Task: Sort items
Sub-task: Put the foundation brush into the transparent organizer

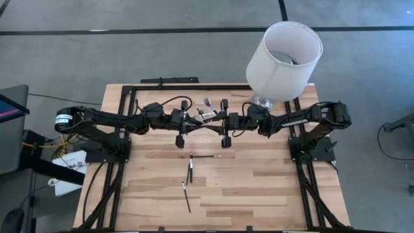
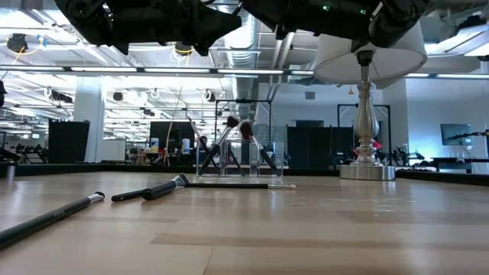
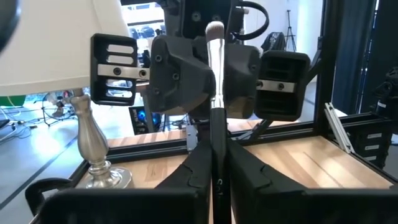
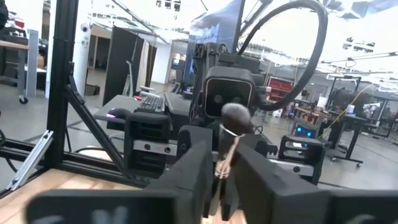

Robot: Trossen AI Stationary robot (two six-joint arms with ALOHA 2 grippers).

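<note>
My two grippers face each other high above the far middle of the table, left gripper (image 1: 193, 122) and right gripper (image 1: 218, 121). In the left wrist view my left gripper (image 3: 217, 158) is shut on a brush (image 3: 216, 74) with a black handle, silvery ferrule and pale tip. In the right wrist view my right gripper (image 4: 222, 149) is shut on a brush (image 4: 234, 117) with a dark fluffy head. Four more brushes lie flat on the wood (image 1: 206, 156), (image 1: 189, 171), (image 1: 186, 196). Just beyond the grippers, several brushes (image 2: 246, 128) lean inside a clear container (image 2: 233, 164). My left gripper pinches the brush's black handle (image 3: 217, 140) between its two fingers, which lie along it. The brush sticks out past the fingertips, tilted up toward the other gripper and lifted clear of the table. My right gripper pinches its brush just below the head, at the tan ferrule (image 4: 226, 160). The fluffy head juts out beyond the fingertips, clear of the table.
A big lamp with a white shade (image 1: 284, 55) stands on a silvery base (image 2: 367, 169) at the far right, close to my right arm. A black frame (image 1: 132, 129) rims the table. Bare wood (image 1: 259, 188) lies toward the near edge.
</note>
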